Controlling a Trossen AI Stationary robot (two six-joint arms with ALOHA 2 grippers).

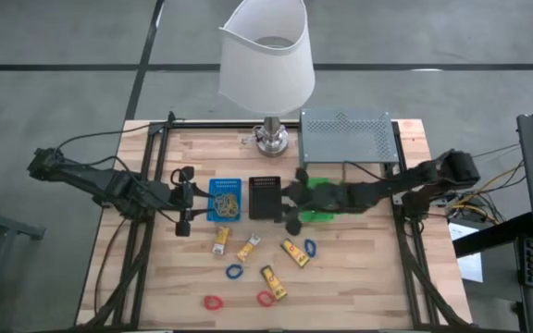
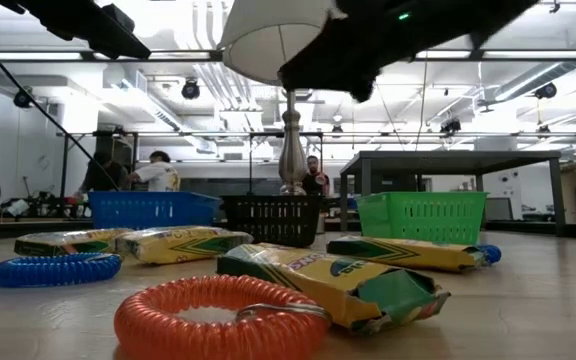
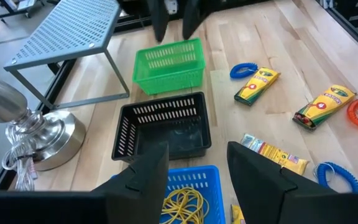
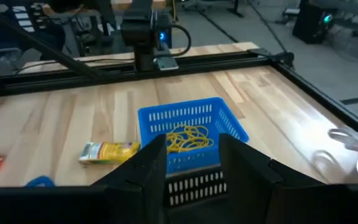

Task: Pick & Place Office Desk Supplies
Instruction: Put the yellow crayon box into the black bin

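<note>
Counting from the table's front edge: two red rings lie loose on the wood. A yellow packet sits just beside the right-hand one. Next row back holds a blue ring, three more packets and a second blue ring by the last packet. So approx. eight items are still unsorted, none touching a tray.

Behind them stand the three trays in a row. The blue tray already holds a tangle of tan rubber bands, so that part looks done. The black tray looks empty in the left wrist view. The green tray also shows nothing inside, though the right arm covers part of it from above.

Left gripper hovers at the blue tray's outer side w/ jaws parted and nothing between them. Right gripper hangs over the black tray's inner edge, facing the blue tray; its jaws are likewise apart and hold nothing.

Farther back are the lamp and the grey shelf, w/ no supplies seen on either.

Judgement: early-to-mid stage. Bands are in; packets and rings are all left, and neither arm has reached for the loose items yet.
</note>
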